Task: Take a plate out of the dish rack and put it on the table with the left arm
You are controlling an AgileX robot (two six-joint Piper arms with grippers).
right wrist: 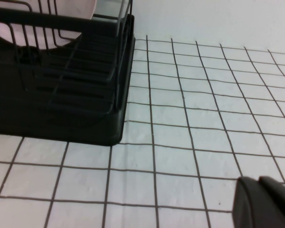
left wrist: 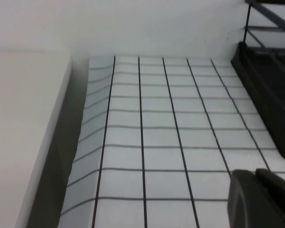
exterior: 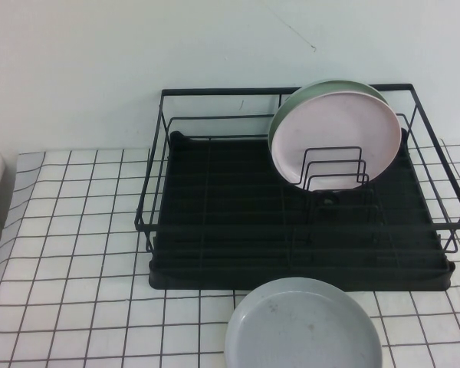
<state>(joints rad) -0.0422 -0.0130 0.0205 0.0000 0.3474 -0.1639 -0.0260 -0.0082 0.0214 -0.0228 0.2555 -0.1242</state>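
Observation:
The pale grey plate [exterior: 303, 330] lies flat on the white gridded table [exterior: 77, 230], just in front of the black wire dish rack [exterior: 215, 222]. Neither arm shows in the high view. In the left wrist view my left gripper [left wrist: 255, 174] hangs low over bare table to the left of the rack [left wrist: 270, 90], fingers pressed together and empty. In the right wrist view my right gripper [right wrist: 259, 180] sits low over the table to the right of the rack [right wrist: 61, 95], also shut and empty.
A pink plate [exterior: 337, 134] stands upright in the rack's wire dividers with a light blue-green plate [exterior: 322, 86] behind it; the pink one also shows in the right wrist view [right wrist: 85, 7]. A white block [left wrist: 23, 133] borders the table's left edge.

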